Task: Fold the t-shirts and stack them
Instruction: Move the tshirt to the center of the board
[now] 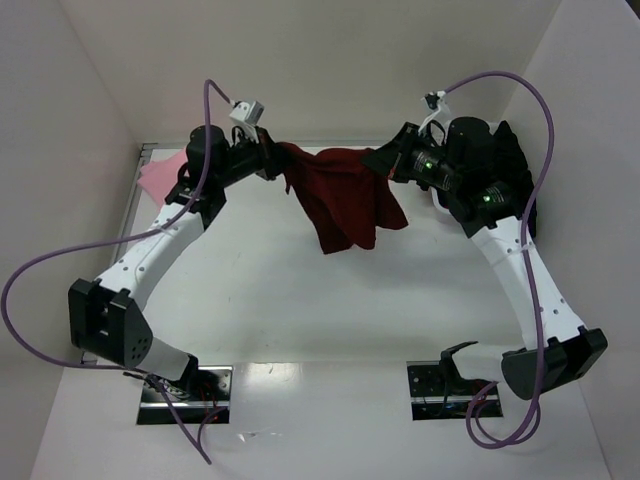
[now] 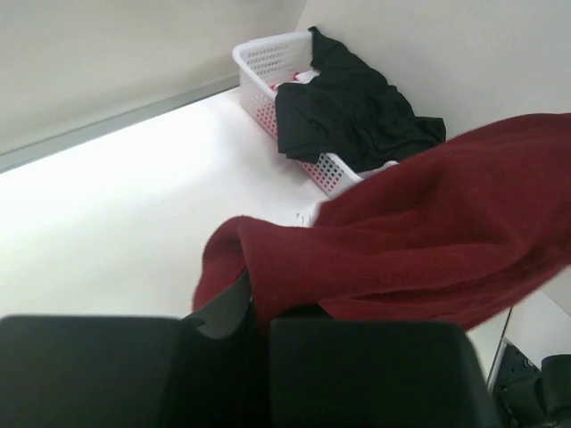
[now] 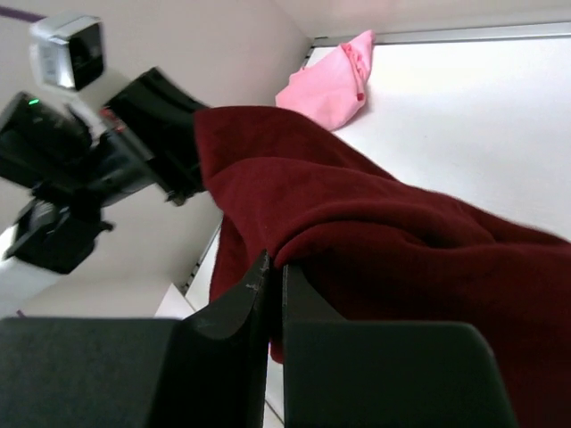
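My left pincer (image 1: pixel 268 160) and right pincer (image 1: pixel 385 165), each pinched shut on an edge of the maroon t-shirt (image 1: pixel 340 200), held it slung between them above the table (image 1: pixel 300 300). The pink t-shirt (image 1: pixel 160 178) lay in the far left corner. The black t-shirt (image 2: pixel 352 111) hung over the white basket (image 2: pixel 254 58).

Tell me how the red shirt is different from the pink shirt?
The red shirt is dark; the pink shirt is pale. The red shirt hangs in the air, pinched by the left gripper and right gripper; the pink shirt lies on the table by the far left corner. The red shirt is stretched and drooping; the pink shirt is bunched small. Both are soft cloth.
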`<state>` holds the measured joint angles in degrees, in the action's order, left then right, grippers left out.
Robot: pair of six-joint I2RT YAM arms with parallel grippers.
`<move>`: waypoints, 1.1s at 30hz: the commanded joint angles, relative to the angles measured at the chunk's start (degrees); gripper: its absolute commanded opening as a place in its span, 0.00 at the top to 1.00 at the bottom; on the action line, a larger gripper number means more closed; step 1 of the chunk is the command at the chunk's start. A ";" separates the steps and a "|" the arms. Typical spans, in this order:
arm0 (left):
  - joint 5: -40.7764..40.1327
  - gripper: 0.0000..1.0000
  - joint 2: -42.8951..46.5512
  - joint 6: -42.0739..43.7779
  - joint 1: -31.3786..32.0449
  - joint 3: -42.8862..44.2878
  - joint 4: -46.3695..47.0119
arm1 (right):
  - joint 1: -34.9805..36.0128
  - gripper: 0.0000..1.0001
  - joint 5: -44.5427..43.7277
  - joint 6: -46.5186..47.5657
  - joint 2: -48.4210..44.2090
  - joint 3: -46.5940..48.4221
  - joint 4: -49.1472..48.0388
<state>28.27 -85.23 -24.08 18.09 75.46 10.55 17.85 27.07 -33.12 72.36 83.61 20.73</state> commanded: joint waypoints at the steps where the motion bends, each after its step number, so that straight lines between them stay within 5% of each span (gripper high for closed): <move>1: -3.12 1.00 7.70 2.01 -0.24 3.90 -4.70 | -0.18 0.93 -2.10 0.87 -1.70 -0.03 -3.77; 8: -16.21 1.00 21.57 9.57 -0.24 13.39 -27.05 | -0.18 0.93 -7.47 1.92 6.02 7.24 -4.65; 15: -31.52 1.00 25.47 12.12 -0.24 25.58 -42.69 | 0.43 0.95 2.10 -0.01 13.42 14.12 -9.64; 18: -30.31 1.00 26.07 10.28 -0.24 26.40 -44.12 | 2.10 0.95 5.27 -1.41 13.42 13.16 -12.81; 26: -20.02 1.00 30.47 6.68 -0.24 9.11 -41.66 | 2.10 0.96 -0.61 6.30 1.92 2.53 -3.78; 33: -7.73 1.00 32.50 5.28 -0.24 10.05 -44.63 | 2.10 1.00 3.15 5.98 -8.89 -2.84 5.98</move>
<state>16.34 -57.08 -16.97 19.16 82.56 -35.27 21.93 32.53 -29.26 69.25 81.10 22.11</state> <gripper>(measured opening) 0.015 0.075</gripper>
